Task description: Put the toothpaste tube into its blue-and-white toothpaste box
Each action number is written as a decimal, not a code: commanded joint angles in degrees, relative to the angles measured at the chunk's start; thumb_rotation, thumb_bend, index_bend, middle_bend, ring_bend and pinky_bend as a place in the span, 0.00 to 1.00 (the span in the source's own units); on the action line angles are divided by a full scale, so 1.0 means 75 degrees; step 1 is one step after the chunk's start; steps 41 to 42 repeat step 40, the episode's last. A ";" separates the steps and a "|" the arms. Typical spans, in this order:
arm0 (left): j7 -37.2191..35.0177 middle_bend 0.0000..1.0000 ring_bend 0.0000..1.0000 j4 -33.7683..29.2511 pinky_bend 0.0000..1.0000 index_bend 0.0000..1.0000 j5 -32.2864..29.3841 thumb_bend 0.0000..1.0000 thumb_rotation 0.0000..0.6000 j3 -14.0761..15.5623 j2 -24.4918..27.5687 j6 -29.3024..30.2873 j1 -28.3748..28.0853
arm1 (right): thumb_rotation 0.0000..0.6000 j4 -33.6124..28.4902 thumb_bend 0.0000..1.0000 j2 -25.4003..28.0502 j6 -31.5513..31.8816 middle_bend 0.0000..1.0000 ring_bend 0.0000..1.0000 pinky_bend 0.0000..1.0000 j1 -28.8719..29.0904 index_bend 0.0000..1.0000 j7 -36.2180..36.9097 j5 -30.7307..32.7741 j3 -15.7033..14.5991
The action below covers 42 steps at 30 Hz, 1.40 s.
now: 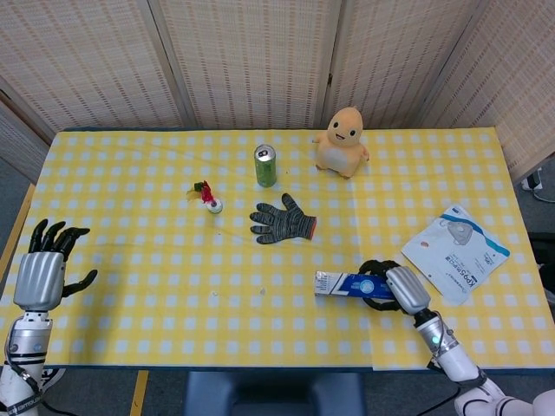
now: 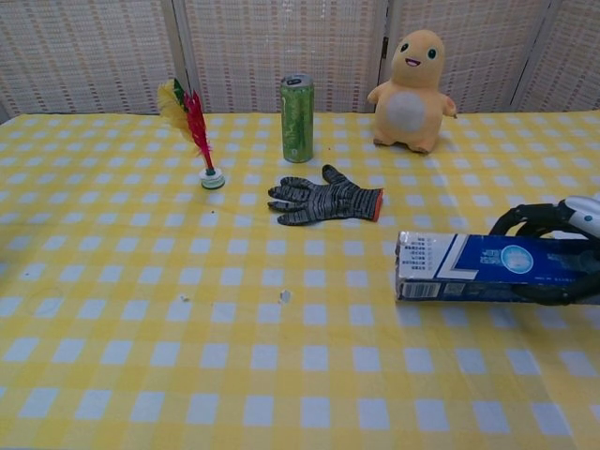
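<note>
Surface: yellow-and-white checked tablecloth [image 1: 130, 182] covered the table, with woven screens [image 1: 251, 61] standing behind it.
Right hand: the right hand [image 1: 397, 289] sat near the front edge on the right side, its dark fingers [image 2: 530, 217] wrapped around the toothpaste box [image 2: 487, 267].
Toothpaste box: one blue-and-white box, lying lengthwise left to right low over the cloth; whether it touched the cloth could not be told. Its free end pointed toward the table's middle and its other end sat inside the right hand's grasp.
Toothpaste tube: could not be seen in either view.
Left hand: the left hand [image 1: 42, 273] hovered at the far left edge, well apart from the box, fingers spread and holding nothing.
Packet: one white mask packet [image 1: 455, 251], just beyond the right hand.
Glove: one grey knit glove [image 1: 282, 219], mid-table.
Shuttlecock: one feathered shuttlecock [image 1: 206, 195], left of the glove.
Can: one green can [image 1: 265, 165], upright, behind the glove.
Plush: one orange plush toy [image 1: 342, 140], farthest back.
</note>
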 commanded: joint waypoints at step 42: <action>0.0562 0.13 0.04 -0.0776 0.00 0.14 0.0546 0.17 1.00 0.0550 0.0742 0.0615 0.1468 | 1.00 -0.5305 0.30 0.3671 0.2517 0.00 0.00 0.00 -0.2333 0.00 -0.6140 0.0751 0.0284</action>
